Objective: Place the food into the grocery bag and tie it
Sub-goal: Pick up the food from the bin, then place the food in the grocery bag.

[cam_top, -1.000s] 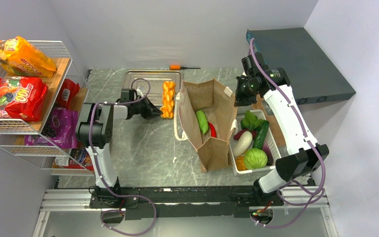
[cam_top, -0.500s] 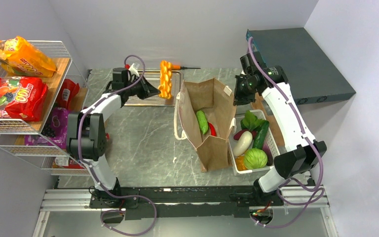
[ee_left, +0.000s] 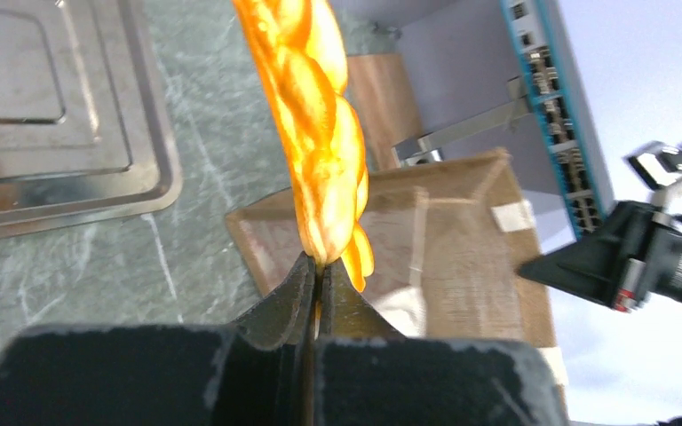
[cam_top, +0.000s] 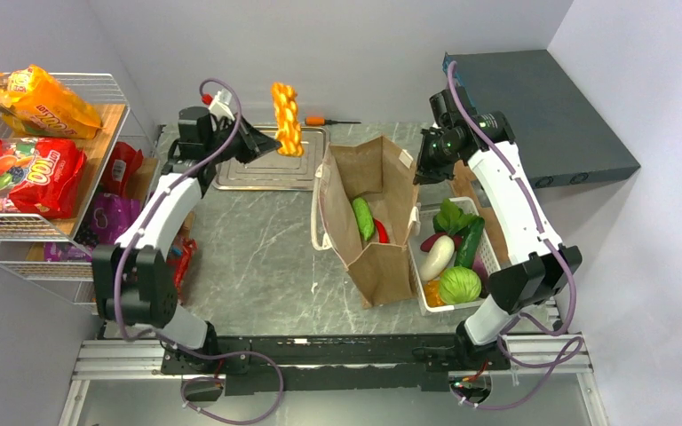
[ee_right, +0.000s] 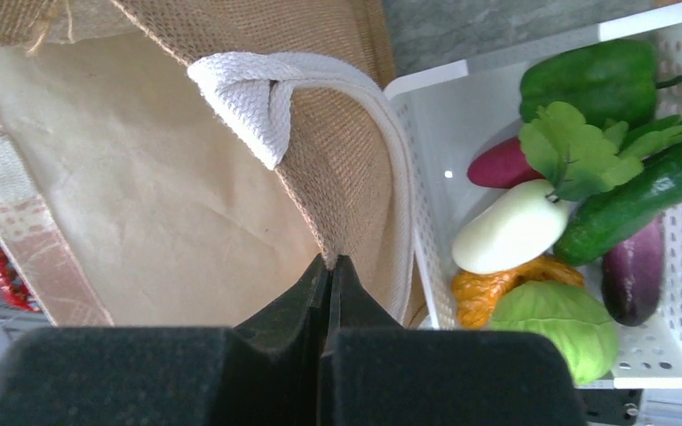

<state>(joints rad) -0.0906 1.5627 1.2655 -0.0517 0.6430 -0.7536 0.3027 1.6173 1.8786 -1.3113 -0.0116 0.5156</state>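
A grey marbled desk point(cam_top: 257, 257) carries the brown grocery bag point(cam_top: 382, 262), standing open just beside a white basket point(cam_top: 491, 257) of vegetables. The left gripper point(cam_top: 273, 143), jaws pressed together on the lower end of the orange braided piece point(cam_top: 285, 117), holds it upright in the air near a metal tray point(cam_top: 262, 173). The right gripper point(cam_top: 419, 170) is clamped on the bag's right rim. A light green vegetable point(cam_top: 363, 218) and a red chili point(cam_top: 382, 232) lie inside the bag.

White arm shells point(cam_top: 519, 200), black joint housings point(cam_top: 133, 280), looping purple cables point(cam_top: 452, 89), black wedge-shaped left pincer point(ee_left: 315, 266) and right pincer point(ee_right: 330, 266)
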